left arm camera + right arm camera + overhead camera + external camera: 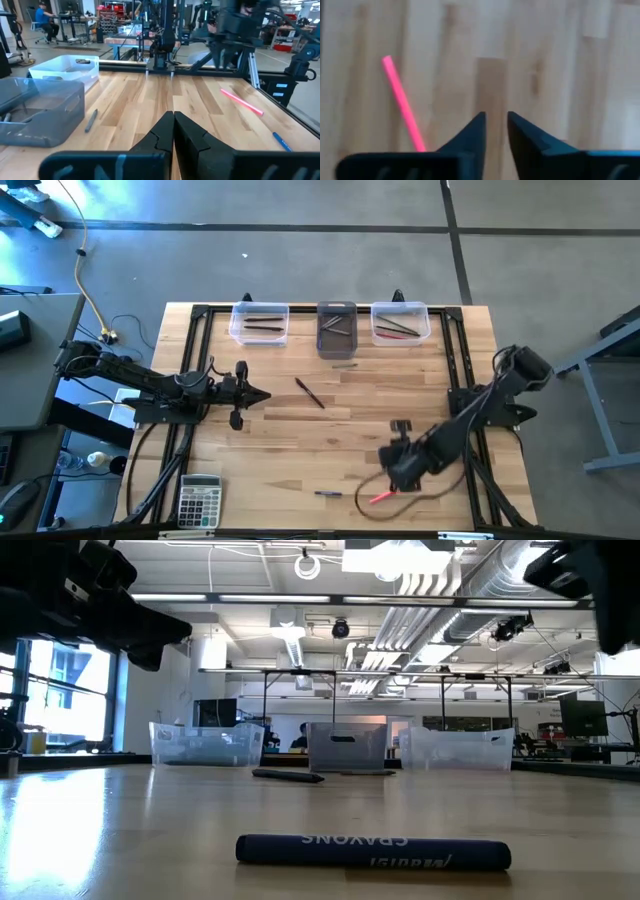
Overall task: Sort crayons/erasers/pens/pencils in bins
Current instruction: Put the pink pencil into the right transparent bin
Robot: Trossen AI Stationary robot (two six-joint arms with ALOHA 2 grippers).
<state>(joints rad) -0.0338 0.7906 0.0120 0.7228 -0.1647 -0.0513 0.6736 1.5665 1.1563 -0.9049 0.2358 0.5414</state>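
A pink stick [381,497] lies flat on the table near the front right; it also shows in the right wrist view [402,102]. My right gripper [394,483] hovers just beside it, fingers slightly open [496,120] and empty, with the stick off to one side of them. My left gripper [262,395] is shut [173,127] and empty at mid-left. A blue crayon [328,493] lies near the front edge, close in the low view [372,851]. A dark stick [309,393] and a grey stick [345,365] lie mid-table. Two clear bins [259,322] [400,321] and a dark grey bin [336,328] stand at the far edge, holding sticks.
A grey calculator [199,500] lies at the front left corner. A black frame [205,315] runs along the table's left, right and far sides. Wood with two sticks on it lies between the bins and the grippers.
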